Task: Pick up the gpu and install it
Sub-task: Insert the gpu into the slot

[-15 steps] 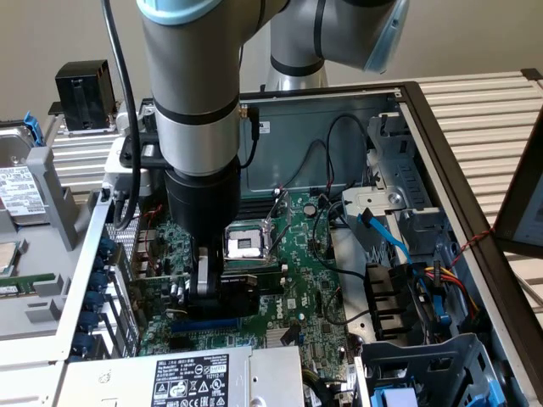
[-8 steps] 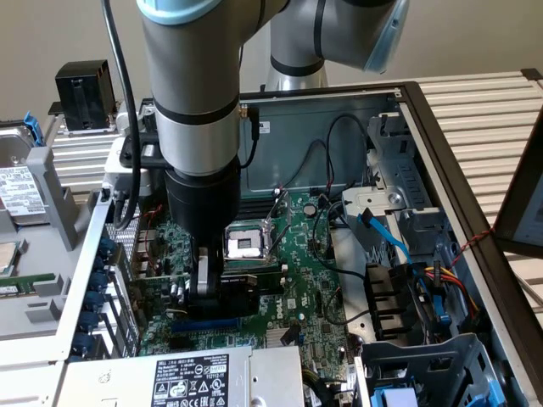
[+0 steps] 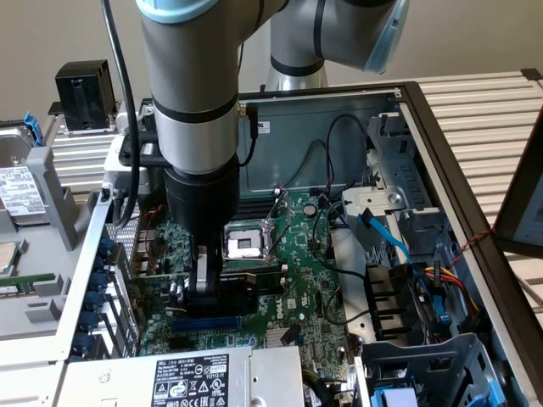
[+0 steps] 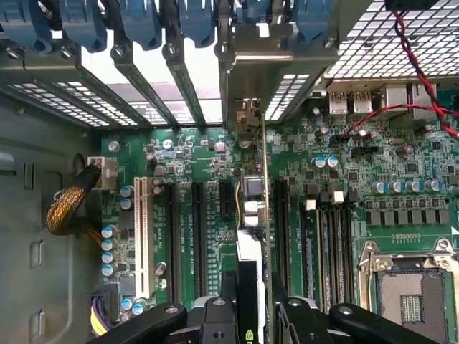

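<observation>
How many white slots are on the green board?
1. The white slot sits on the green board, between the yellow cable and the long black slots. Others may be hidden under the gripper.

Electronics lab or PC repair workshop. An opened desktop computer case [image 3: 441,153] lies on its side on a slatted table [image 3: 484,110], green motherboard [image 3: 297,254] and loose cables exposed. Spare parts sit around it: a hard drive [image 3: 19,191], a black heatsink block [image 3: 83,93]. An industrial robot arm [image 3: 191,93] reaches into the case.
</observation>
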Available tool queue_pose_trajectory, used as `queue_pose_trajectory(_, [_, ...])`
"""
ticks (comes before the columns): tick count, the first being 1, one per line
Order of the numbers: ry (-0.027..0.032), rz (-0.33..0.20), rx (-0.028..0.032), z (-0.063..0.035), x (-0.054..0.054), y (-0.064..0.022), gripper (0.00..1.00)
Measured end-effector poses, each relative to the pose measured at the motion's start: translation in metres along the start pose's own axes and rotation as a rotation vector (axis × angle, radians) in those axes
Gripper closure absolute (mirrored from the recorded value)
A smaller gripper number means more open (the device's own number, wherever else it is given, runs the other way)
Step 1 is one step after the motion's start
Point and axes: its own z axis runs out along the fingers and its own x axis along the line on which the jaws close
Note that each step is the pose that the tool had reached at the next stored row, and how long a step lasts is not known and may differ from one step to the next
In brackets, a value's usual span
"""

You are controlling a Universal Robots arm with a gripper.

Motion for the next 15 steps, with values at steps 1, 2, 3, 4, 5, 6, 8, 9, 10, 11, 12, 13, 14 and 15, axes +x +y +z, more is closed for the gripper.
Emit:
queue_pose_trajectory(1, [0.0000, 0.000, 0.0000, 0.0000, -0.0001, 0.0003, 0.73])
queue_pose_trajectory(2, [0.0001, 0.000, 0.0000, 0.0000, -0.0001, 0.0006, 0.73])
queue_pose_trajectory(3, [0.0002, -0.001, -0.0001, 0.0001, -0.0002, 0.0008, 0.73])
queue_pose_trajectory(4, [0.0002, -0.002, -0.0001, 0.0001, -0.0002, 0.0009, 0.73])
queue_pose_trajectory(5, [0.0002, -0.002, -0.0001, 0.0002, -0.0002, 0.0012, 0.73])
queue_pose_trajectory(6, [0.0003, -0.003, -0.0001, 0.0003, -0.0002, 0.0014, 0.73])
queue_pose_trajectory(8, [0.0005, -0.006, -0.0001, 0.0003, -0.0002, 0.0016, 0.73])
queue_pose_trajectory(9, [0.0005, -0.006, -0.0001, 0.0003, -0.0002, 0.0016, 0.73])
queue_pose_trajectory(10, [0.0005, -0.006, -0.0001, 0.0003, -0.0002, 0.0016, 0.73])
queue_pose_trajectory(11, [0.0005, -0.006, -0.0001, 0.0003, -0.0002, 0.0016, 0.73])
queue_pose_trajectory(12, [0.0004, -0.006, -0.0001, 0.0003, -0.0002, 0.0016, 0.73])
queue_pose_trajectory(13, [0.0002, -0.006, 0.0000, 0.0004, -0.0003, 0.0016, 0.73])
queue_pose_trajectory(14, [0.0001, -0.006, 0.0000, 0.0004, -0.0003, 0.0016, 0.73])
queue_pose_trajectory(15, [0.0001, -0.006, -0.0001, 0.0004, -0.0003, 0.0017, 0.73])
